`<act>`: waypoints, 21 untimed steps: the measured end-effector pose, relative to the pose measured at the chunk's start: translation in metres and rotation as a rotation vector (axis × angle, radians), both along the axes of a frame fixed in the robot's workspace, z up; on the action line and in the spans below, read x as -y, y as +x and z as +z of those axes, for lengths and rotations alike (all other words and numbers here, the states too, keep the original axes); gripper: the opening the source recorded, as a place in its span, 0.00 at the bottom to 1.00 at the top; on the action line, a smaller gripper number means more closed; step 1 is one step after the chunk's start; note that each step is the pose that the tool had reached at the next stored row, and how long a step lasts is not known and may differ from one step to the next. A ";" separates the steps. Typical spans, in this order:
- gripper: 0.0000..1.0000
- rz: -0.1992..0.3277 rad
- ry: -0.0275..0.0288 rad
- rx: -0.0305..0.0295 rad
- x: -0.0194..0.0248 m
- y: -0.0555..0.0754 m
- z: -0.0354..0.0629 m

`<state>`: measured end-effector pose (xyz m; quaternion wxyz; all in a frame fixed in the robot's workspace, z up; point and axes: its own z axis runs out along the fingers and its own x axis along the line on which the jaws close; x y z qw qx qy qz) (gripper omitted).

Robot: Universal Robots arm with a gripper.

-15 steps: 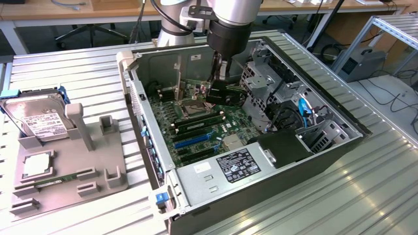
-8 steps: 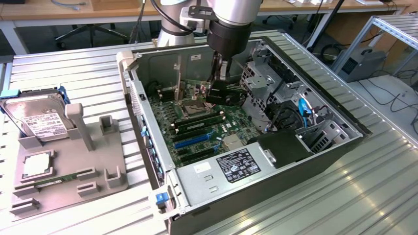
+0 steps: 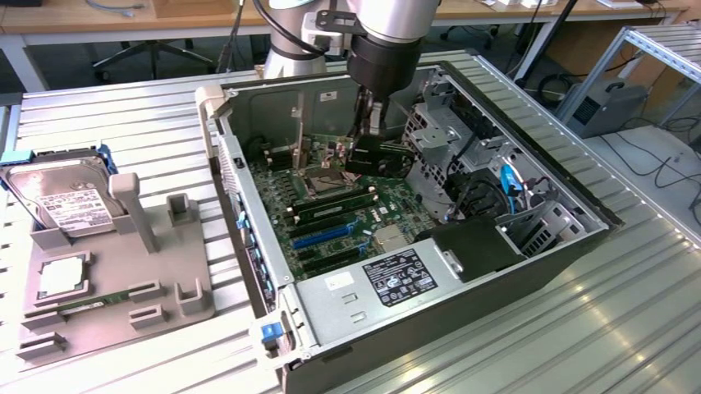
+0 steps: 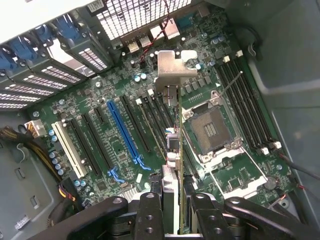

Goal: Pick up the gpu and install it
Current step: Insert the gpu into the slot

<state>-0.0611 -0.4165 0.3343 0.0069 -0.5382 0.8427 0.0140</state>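
One gpu (image 4: pixel 173 142), already picked up, is held edge-on in the part-closed end effector (image 4: pixel 174 205) over the motherboard (image 4: pixel 120 150) inside the case (image 3: pixel 493 312), seating apparently not yet done.

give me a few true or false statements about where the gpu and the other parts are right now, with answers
1. The gripper holds the gpu inside the open computer case. True.
2. The gpu is seated in the blue slot. False: that slot is empty, and the card is held edge-on over the board beside the cpu socket.
3. The hard drive rests on the grey fixture outside the case, at the exterior view's left. True.
4. A cooler covers the cpu socket. False: the socket is bare and uncovered.
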 end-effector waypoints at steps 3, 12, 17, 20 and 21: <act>0.27 0.004 0.0000 0.0000 0.0000 0.000 0.0000; 0.27 0.016 0.0000 0.0000 0.0000 0.000 -0.0001; 0.27 0.024 0.0000 0.0000 0.0000 0.000 -0.0002; 0.27 0.028 0.0000 0.0000 0.0000 0.000 -0.0002; 0.27 0.029 0.0000 0.0000 0.0000 0.000 -0.0002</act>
